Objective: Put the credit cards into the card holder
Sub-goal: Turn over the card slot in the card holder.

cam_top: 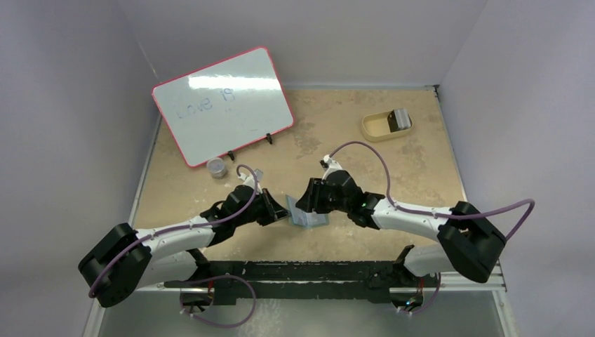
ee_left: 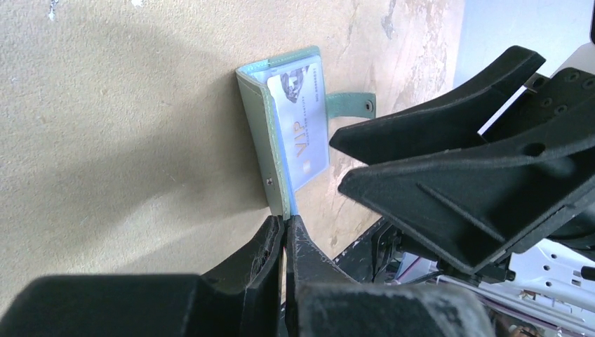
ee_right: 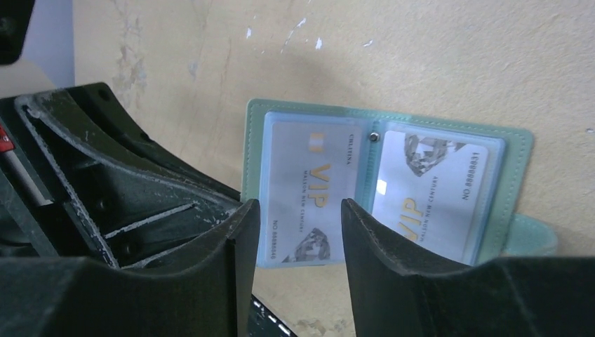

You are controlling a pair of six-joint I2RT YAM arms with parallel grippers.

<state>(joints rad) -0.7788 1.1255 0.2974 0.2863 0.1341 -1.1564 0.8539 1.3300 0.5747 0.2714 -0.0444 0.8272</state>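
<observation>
The card holder (cam_top: 309, 219) lies open on the table between my two grippers, grey-green outside (ee_left: 261, 133) and light blue inside. Two pale credit cards with gold VIP print sit in its clear pockets, one on the left (ee_right: 309, 189) and one on the right (ee_right: 435, 184). My left gripper (ee_left: 286, 221) is shut on the edge of the holder's left flap and holds that flap raised. My right gripper (ee_right: 300, 210) hovers open just in front of the left card, with nothing between its fingers. The strap with its snap (ee_left: 351, 105) sticks out to the side.
A tan rounded tray (cam_top: 386, 126) with a grey flat piece in it stands at the back right. A pink-framed whiteboard (cam_top: 223, 105) leans at the back left, with a small jar (cam_top: 217, 168) in front of it. Walls close in both sides.
</observation>
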